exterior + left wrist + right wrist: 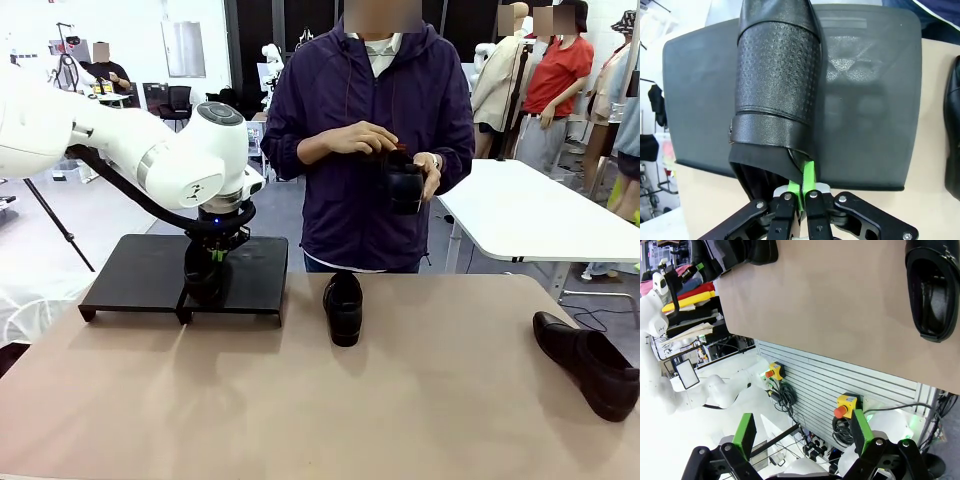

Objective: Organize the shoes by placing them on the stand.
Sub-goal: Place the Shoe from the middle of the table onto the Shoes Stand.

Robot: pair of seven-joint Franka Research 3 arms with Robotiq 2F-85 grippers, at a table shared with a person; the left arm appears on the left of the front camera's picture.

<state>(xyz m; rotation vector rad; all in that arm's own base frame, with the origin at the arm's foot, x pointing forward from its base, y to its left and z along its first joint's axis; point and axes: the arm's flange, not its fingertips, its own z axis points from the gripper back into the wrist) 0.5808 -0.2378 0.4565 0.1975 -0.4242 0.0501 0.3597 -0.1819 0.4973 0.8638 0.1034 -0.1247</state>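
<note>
Shoe [775, 75] toe-down at stand [130, 268]; two shoes [343, 308] [590, 365] flat; fourth shoe [404, 185] lifted

Table clearance
Left gripper [212, 258] with held shoe [203, 282] is blocking right panel [262, 268]; left panel [130, 270] is lying open; centre shoe [343, 307], near-right shoe [588, 362] are obstructing.

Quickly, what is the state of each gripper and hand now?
Left gripper: closed on a shoe at the stand.
Right gripper: open, holding nothing.
Person's hands: holding another shoe.
</note>
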